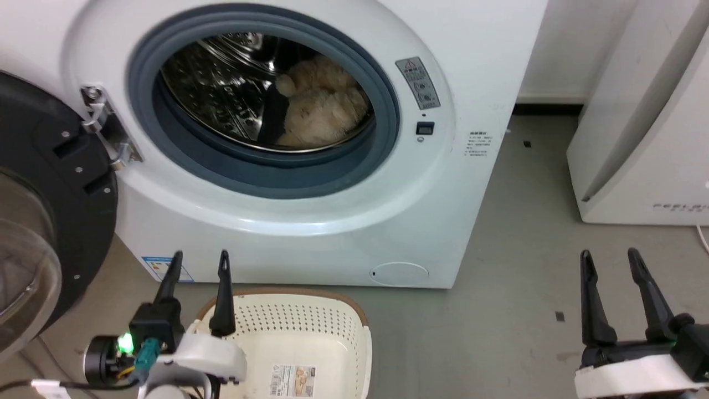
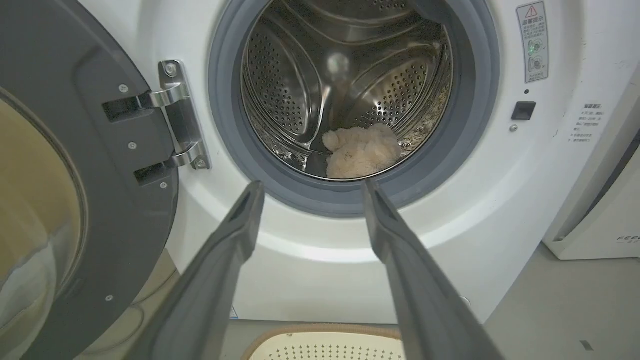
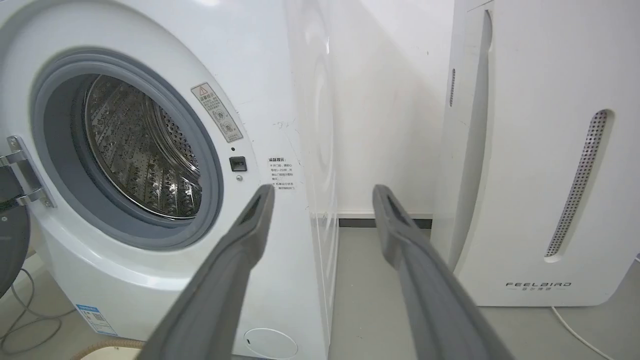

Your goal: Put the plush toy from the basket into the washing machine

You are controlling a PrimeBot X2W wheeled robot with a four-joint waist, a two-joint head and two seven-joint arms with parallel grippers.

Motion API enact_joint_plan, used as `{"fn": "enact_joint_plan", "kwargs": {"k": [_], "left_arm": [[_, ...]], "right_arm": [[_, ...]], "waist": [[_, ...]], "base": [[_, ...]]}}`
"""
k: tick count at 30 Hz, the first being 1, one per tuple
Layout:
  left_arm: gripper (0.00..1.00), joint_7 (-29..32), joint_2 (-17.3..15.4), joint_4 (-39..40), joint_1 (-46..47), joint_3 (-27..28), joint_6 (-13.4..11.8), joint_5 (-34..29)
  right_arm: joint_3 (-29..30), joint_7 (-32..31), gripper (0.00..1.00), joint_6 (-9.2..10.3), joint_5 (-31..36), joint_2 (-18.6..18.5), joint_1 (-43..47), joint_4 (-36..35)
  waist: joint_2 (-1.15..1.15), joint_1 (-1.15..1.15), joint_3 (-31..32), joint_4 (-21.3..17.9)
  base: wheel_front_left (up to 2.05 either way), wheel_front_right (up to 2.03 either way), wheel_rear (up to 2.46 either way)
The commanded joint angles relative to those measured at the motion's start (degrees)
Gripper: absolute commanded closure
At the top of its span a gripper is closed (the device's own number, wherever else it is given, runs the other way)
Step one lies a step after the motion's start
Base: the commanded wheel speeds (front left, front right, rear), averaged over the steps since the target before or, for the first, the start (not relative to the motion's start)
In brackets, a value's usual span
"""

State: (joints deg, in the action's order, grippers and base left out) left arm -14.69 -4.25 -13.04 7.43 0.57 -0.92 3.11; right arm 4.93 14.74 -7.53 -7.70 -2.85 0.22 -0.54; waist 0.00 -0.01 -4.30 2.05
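We find the washing machine (image 1: 354, 221) directly ahead, its door (image 1: 61, 183) swung wide to our left, and a white appliance (image 1: 642, 155) standing apart from it on the floor to the right. The basket (image 1: 310, 327) sits on the floor just in front of the machine; its visible bottom carries a sticker (image 1: 292, 380) and no toy. The plush toy (image 1: 324, 111) lies inside the drum (image 1: 221, 83), low on the right side, behind the grey gasket. We judge the transfer complete. We rate the toy as light, soft and compressible, not fragile. Its fluffy pile may slide between fingers, so any regrasp should pinch deep across the torso or a thick limb. The left hand (image 1: 200, 255) hovers at the basket's near-left rim, released and holding nothing. The right hand (image 1: 609, 252) hangs over the floor, likewise released.
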Motion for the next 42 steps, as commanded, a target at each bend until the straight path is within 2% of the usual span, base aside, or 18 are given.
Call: {"fn": "enact_joint_plan", "kwargs": {"k": [1,13,14,42], "left_arm": [[0.00,-0.30,0.29,0.74,-1.78,-0.12,-0.22,-0.10],[0.00,-0.30,1.03,1.43,-5.55,0.05,-0.38,-0.14],[1.00,0.03,1.00,1.18,-4.93,0.00,-0.16,0.00],[1.00,3.10,1.10,3.63,-5.45,-0.10,0.06,-0.64]], "right_arm": [[0.09,0.26,0.00,0.04,0.63,-0.03,1.53,-0.25],[0.42,0.26,0.00,0.04,0.51,-0.03,4.04,0.16],[0.35,-0.01,1.00,0.00,0.34,0.00,3.37,0.10],[-0.77,-3.11,1.00,0.01,1.88,-0.01,2.59,0.18]], "waist": [[0.00,0.01,1.16,0.71],[0.00,0.01,3.09,1.08],[0.00,0.01,3.10,1.08],[0.00,0.01,3.36,0.42]], "base": [[0.00,0.00,0.00],[0.00,0.00,0.00],[0.00,0.00,0.00],[0.00,0.00,0.00]]}}
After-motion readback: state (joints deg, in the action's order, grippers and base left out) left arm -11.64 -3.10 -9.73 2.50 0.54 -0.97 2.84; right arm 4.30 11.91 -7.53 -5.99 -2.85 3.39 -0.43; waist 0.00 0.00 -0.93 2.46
